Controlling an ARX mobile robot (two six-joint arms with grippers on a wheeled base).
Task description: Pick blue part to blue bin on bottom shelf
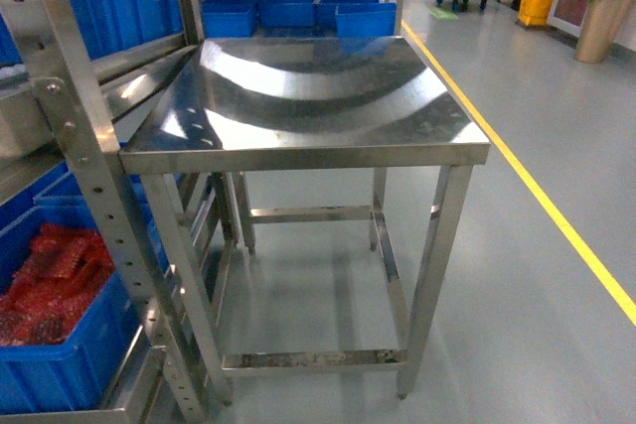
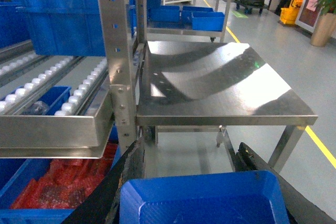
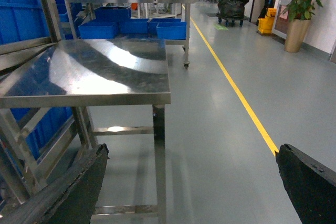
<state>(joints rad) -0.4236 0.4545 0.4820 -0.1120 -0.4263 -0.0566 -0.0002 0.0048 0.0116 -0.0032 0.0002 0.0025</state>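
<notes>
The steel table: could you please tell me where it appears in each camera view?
Head: steel table fills the centre.
Left wrist: centre right, beside the rack post.
Right wrist: upper left.
Shared landmark: the yellow floor line to its right.

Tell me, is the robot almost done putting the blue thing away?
Not yet. Picking up looks done: the left claw seems to grip the blue part. The right claw is open and empty. Still left: carrying it to a blue bin low in the rack; the one visible holds red pieces.
</notes>
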